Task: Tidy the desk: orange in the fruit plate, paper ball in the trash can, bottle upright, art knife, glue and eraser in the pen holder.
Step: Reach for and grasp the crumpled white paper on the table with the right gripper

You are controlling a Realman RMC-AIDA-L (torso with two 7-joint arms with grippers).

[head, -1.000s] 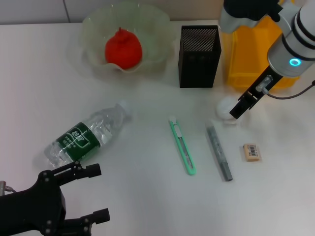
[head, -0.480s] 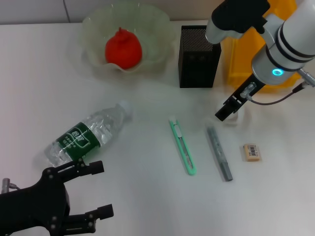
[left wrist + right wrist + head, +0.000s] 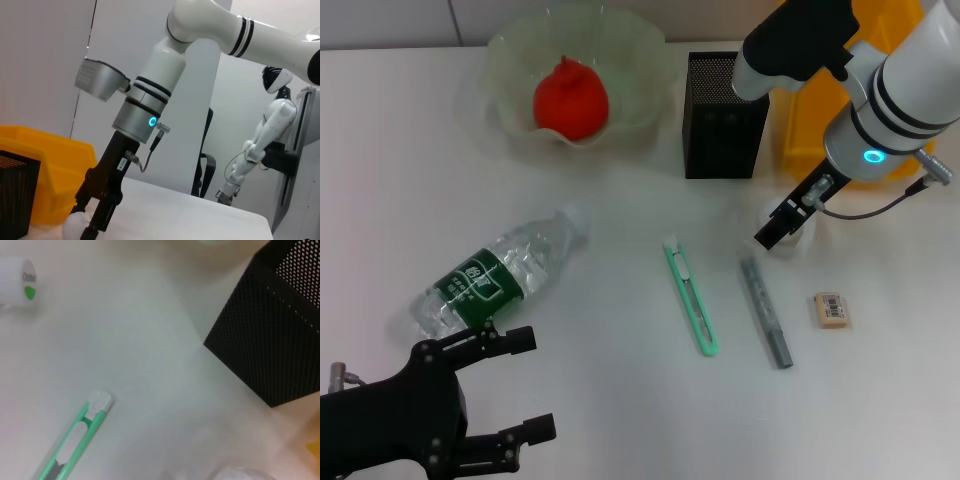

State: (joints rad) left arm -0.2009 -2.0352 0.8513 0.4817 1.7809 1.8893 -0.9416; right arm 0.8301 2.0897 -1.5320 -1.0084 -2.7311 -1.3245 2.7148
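The orange (image 3: 570, 100) lies in the pale fruit plate (image 3: 510, 50). On its side at the left lies the clear bottle (image 3: 495, 275), its cap (image 3: 17, 280) also in the right wrist view. A green art knife (image 3: 690, 297) (image 3: 75, 440), a grey glue stick (image 3: 765, 310) and the eraser (image 3: 831, 309) lie flat right of centre. My right gripper (image 3: 773, 232) is down at the white paper ball (image 3: 794, 226) (image 3: 75, 225), which it mostly hides. The black mesh pen holder (image 3: 725, 115) (image 3: 272, 335) stands behind. Near the front left, my left gripper (image 3: 520, 388) stands open, holding nothing.
A yellow bin (image 3: 815, 115) stands right of the pen holder, partly behind my right arm. The bottle lies just beyond my left gripper. Bare white tabletop (image 3: 620, 400) stretches along the front.
My right gripper has swung left and slightly down onto the paper ball, covering most of it. My left gripper has crept a little to the right. Nothing on the desk has moved.
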